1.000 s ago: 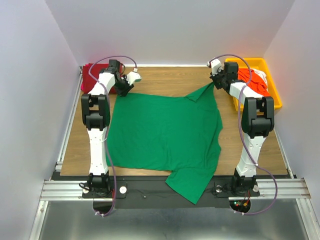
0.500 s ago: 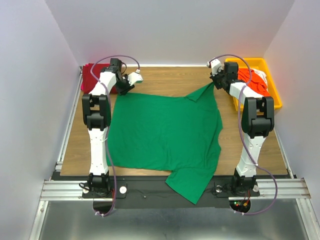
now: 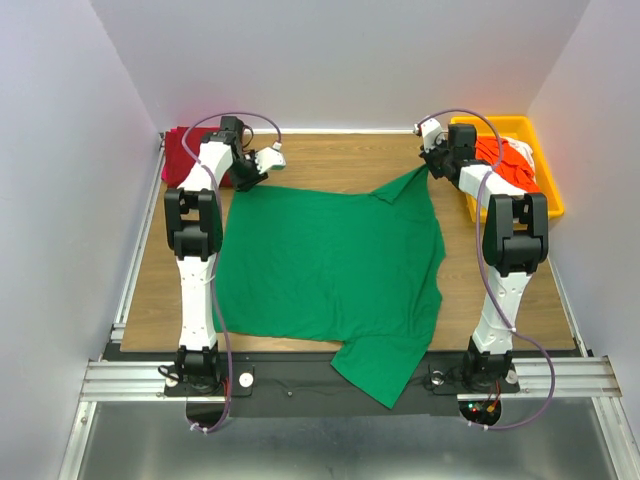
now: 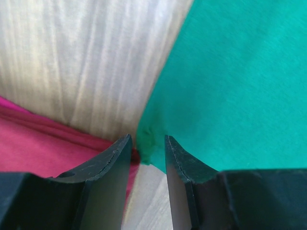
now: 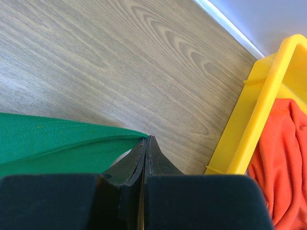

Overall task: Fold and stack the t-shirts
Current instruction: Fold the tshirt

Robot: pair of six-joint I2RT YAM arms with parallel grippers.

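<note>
The bright green t-shirt (image 3: 330, 260) lies spread flat on the wooden table, with one sleeve hanging over the near edge. My left gripper (image 3: 250, 175) is open at the shirt's far left corner. In the left wrist view (image 4: 147, 139) the green corner (image 4: 146, 141) sits in the gap between the parted jaws, not pinched. My right gripper (image 3: 430, 168) is shut on the shirt's far right corner and lifts it slightly. In the right wrist view (image 5: 146, 139) the green cloth (image 5: 48, 139) runs into the closed jaws. A dark red t-shirt (image 3: 185, 152) lies folded at the far left, beside the left gripper.
A yellow plastic tray (image 3: 545, 190) stands at the far right, holding an orange-red shirt (image 3: 500, 160) and a white one (image 3: 522, 150). Its rim (image 5: 259, 110) is close to the right of my right gripper. White walls enclose the table on three sides.
My left wrist has shifted slightly to the right at the shirt's far left corner. The right arm and the shirt have not visibly moved.
</note>
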